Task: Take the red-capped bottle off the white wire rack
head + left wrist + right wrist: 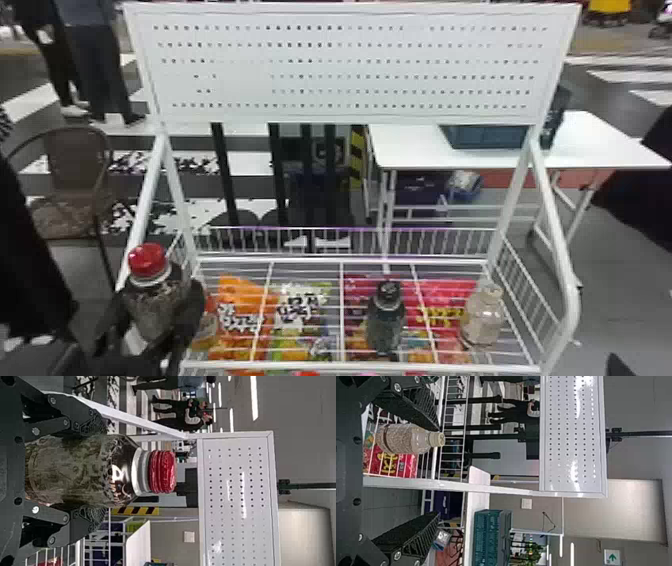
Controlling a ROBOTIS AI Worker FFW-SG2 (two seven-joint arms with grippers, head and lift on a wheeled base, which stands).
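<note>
A: Step?
B: Removal: left gripper is pinching the red-capped bottle at the rack's left side. Right gripper is sitting spread.
A: Is it clearing the rack?
B: Probably, but left gripper is hiding its base.
A: Next?
B: Needing a firm pinch while easing it outward, not catching the post.

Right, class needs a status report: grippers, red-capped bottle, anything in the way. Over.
Left gripper shut on red-capped bottle, cap up, at rack's left side. Right gripper open, empty. Partly hidden bottle close beside left gripper.
</note>
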